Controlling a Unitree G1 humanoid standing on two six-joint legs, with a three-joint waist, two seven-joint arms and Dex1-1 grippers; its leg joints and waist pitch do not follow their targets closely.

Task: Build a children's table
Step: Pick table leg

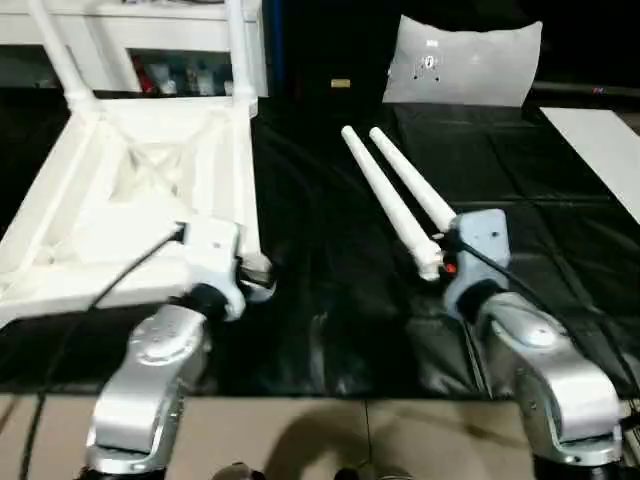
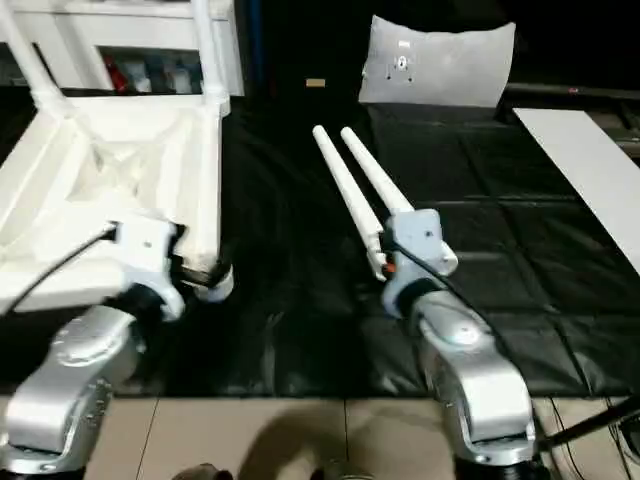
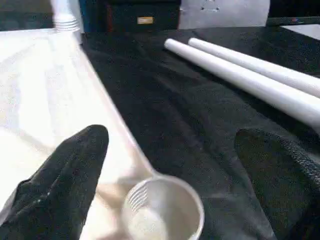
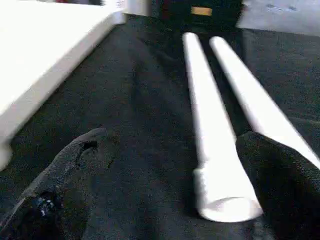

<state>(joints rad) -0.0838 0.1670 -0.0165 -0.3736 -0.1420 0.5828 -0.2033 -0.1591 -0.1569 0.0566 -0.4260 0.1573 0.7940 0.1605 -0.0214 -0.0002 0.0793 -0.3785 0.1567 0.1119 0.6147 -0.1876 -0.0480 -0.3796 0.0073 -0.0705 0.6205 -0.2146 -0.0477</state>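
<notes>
Table top lay upside down on my left, two legs already standing in its far corners. My left gripper gaped wide over the near corner socket. Right gripper was spread wide around the near end of one loose leg; second leg lay just beside.

Table top: we see its left side run off the head views' left edge.
Fitted legs: we lose their upper ends past the top edge.
Loose legs: the right gripper covers part of one in the head views.
Near corner socket: we cannot see its lower rim, cut by the left wrist view's edge.
Far shelf items: too blurred for us to tell.
</notes>
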